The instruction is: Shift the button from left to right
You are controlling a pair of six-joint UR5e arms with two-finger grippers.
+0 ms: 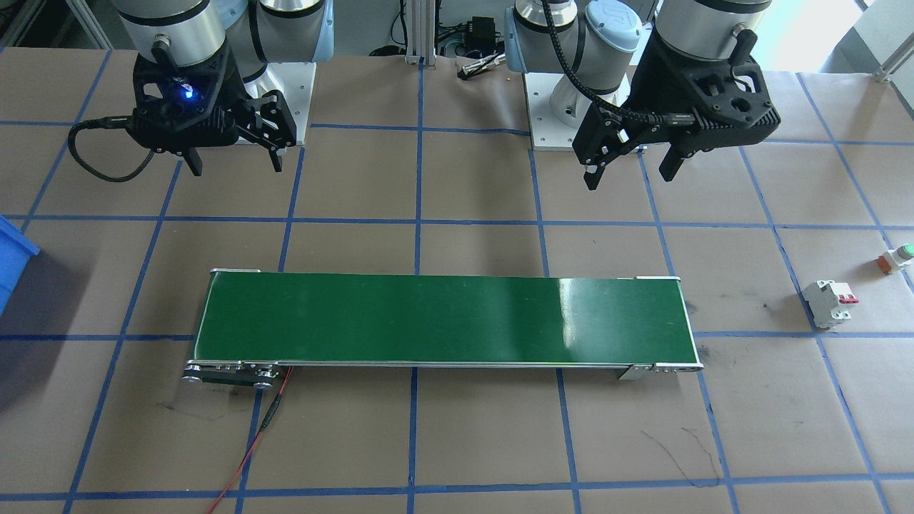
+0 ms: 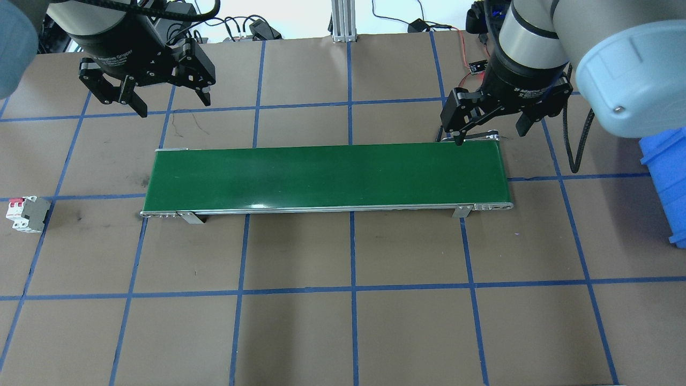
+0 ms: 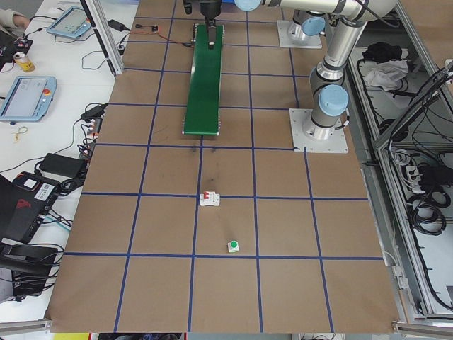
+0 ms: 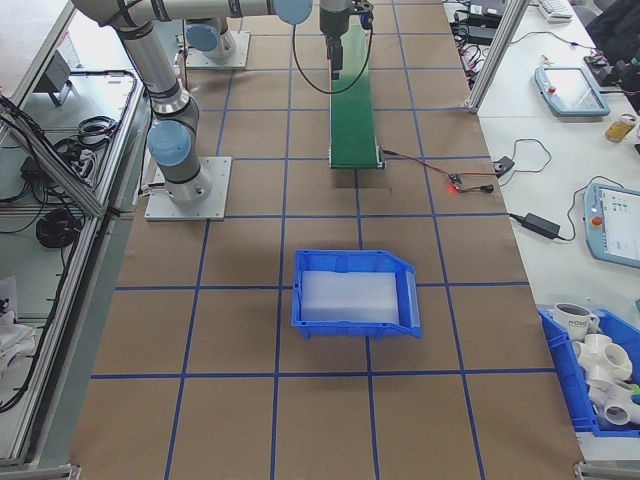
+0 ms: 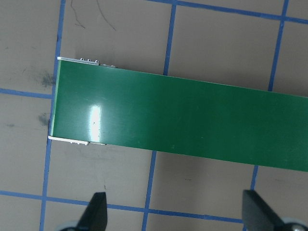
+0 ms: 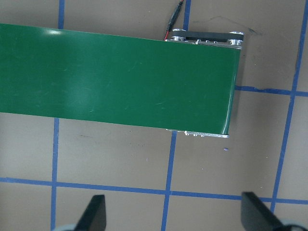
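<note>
Two claws I see hang spread, empty, above bench (image 1: 457, 442): left claw (image 1: 628, 171), right claw (image 1: 235, 162). Green conveyor (image 1: 443, 321) between. Circuit breaker (image 1: 828, 302) beyond conveyor's left end; button (image 1: 898, 259) near it, farther out.

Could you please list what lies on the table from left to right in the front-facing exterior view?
blue bin → green conveyor belt → circuit breaker → button.
</note>
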